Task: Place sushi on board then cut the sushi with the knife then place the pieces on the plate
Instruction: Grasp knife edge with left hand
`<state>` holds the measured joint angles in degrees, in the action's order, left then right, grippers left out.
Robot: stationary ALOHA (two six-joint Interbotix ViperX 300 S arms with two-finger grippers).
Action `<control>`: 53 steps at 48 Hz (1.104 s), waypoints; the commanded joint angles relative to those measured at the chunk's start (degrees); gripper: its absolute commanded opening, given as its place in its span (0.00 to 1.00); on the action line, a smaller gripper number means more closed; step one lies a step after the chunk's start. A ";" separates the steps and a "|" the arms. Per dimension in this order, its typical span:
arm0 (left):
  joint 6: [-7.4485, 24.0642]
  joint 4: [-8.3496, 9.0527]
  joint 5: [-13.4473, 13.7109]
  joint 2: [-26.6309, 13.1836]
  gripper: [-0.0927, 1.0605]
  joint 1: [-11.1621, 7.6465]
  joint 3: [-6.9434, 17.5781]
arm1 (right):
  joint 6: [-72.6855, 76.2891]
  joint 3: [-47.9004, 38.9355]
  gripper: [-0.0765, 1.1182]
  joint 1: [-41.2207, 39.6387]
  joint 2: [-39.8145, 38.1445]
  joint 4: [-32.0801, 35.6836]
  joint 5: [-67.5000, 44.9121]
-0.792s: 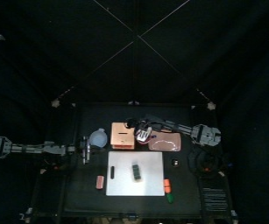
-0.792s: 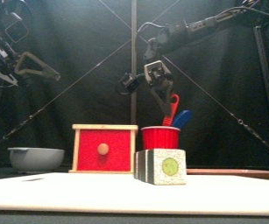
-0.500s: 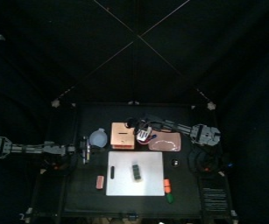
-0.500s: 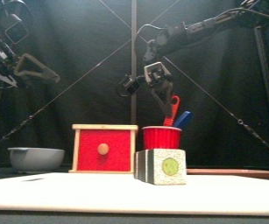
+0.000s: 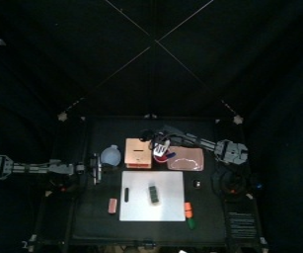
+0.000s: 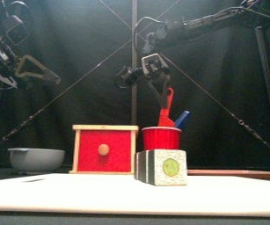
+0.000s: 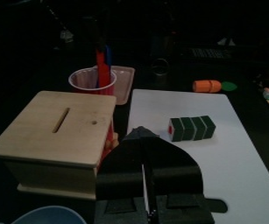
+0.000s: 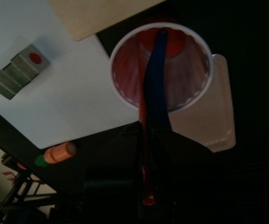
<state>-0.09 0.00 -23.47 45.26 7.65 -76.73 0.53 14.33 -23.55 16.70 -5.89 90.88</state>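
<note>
Right gripper (image 8: 148, 140) is pinching the red knife (image 6: 164, 107) — red cup (image 6: 162, 138) just beneath (blue knife (image 6: 182, 117) inside); left gripper (image 7: 143, 142), pressed together, is hovering beside the wooden box (image 7: 54, 131).

The red knife (image 6: 164, 102) and blue knife (image 6: 182, 118) are partly hidden inside the red cup (image 6: 162, 138). The bowl (image 7: 31, 216) is cut off by the left wrist view's edge.

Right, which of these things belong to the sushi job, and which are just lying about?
In the job: sushi roll, white board, red knife in the right tool, pink tray.
Lying about: wooden box, bowl, red cup, blue knife, orange toy food.
</note>
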 commanded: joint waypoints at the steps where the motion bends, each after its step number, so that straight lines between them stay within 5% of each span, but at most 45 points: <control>1: 0.00 0.09 -0.35 -0.09 0.06 0.18 0.79 | -0.09 2.20 0.48 -0.62 -1.93 0.00 0.35; 53: 0.18 -1.93 -0.35 0.00 0.06 0.35 2.02 | 0.70 2.99 0.47 -1.85 -16.61 2.64 1.76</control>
<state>0.00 -1.85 -23.47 45.26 7.73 -76.46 1.32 15.64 -25.49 4.22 -3.60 92.72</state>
